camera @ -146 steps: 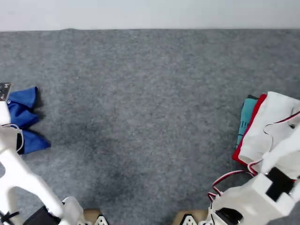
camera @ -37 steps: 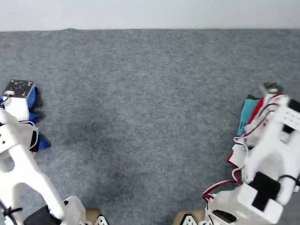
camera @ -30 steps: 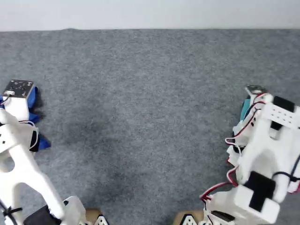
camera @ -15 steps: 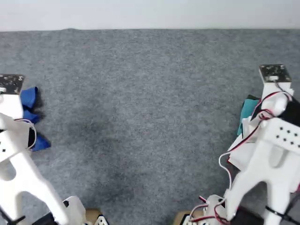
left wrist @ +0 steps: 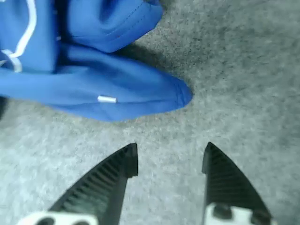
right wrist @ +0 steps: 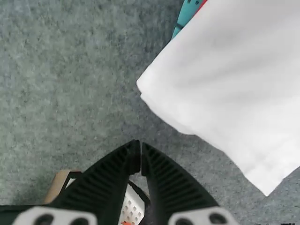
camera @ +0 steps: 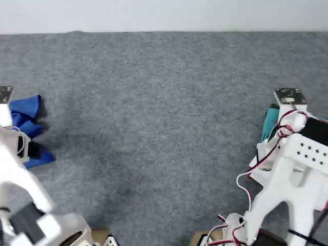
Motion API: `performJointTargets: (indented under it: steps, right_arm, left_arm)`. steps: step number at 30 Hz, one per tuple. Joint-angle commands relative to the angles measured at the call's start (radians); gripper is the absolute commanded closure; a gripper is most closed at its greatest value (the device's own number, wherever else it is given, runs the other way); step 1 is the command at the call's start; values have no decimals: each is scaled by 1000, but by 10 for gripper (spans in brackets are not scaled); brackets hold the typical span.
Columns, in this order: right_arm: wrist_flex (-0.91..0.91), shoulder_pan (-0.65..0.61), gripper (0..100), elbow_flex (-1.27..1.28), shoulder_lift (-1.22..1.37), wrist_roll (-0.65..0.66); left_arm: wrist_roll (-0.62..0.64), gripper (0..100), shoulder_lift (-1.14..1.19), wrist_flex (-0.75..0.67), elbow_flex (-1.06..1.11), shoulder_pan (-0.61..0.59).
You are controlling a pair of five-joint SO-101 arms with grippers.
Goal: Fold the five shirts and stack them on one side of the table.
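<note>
The left arm's [camera: 18, 169] jaws stand spread and empty over the grey carpet-like surface [camera: 164, 102], and the crumpled blue fabric shirt [left wrist: 93, 79] lies just beyond their tips, apart from them, with a strip of bare surface between (one rounded fold reaches nearest the tips). The right arm's [camera: 292, 169] jaws are pressed together with nothing between them. The folded white fabric shirt [right wrist: 234, 84] lies close ahead of these tips without touching them, on top of a teal shirt [right wrist: 186, 16] whose edge peeks out farther from the jaws.
</note>
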Motion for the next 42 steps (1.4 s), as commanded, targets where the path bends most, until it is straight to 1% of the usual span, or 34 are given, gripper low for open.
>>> performJointTargets:
  steps: [1,7,12,14,17,18,19,21,27,29,31,35,39,42]
  right_arm:
    - [42,-7,990,0,-33,-11]
    - [42,-8,990,0,-33,-91]
    - [42,-8,990,0,-33,-103]
    - [44,-7,990,0,-33,-103]
    - [44,-7,990,0,-33,-103]
    - [44,-7,990,0,-33,-103]
    - [44,-7,990,0,-33,-103]
    - [44,-7,990,0,-35,-103]
    - [42,-8,990,0,-96,-100]
    - [42,-12,990,0,-124,-98]
    - [42,-12,990,0,-142,-98]
    - [42,-12,990,0,-160,-97]
    - [42,-12,990,0,-160,-97]
    - [42,-12,990,0,-160,-97]
  left_arm:
    - [-17,768,144,-69,-79,-5]
    - [-8,768,382,-80,-228,-5]
    - [41,778,537,-80,-314,-2]
    - [35,835,585,-80,-318,15]
    - [-51,986,632,-38,-318,63]
    - [-84,1000,637,-8,-318,84]
    - [-107,989,632,32,-318,101]
    - [-106,997,588,92,-337,126]
    - [37,997,305,169,-453,203]
    - [81,996,189,199,-489,259]
    - [124,996,75,235,-509,341]
    - [244,995,-95,285,-499,569]
    - [333,995,-137,287,-450,809]
    - [370,994,-120,261,-378,956]
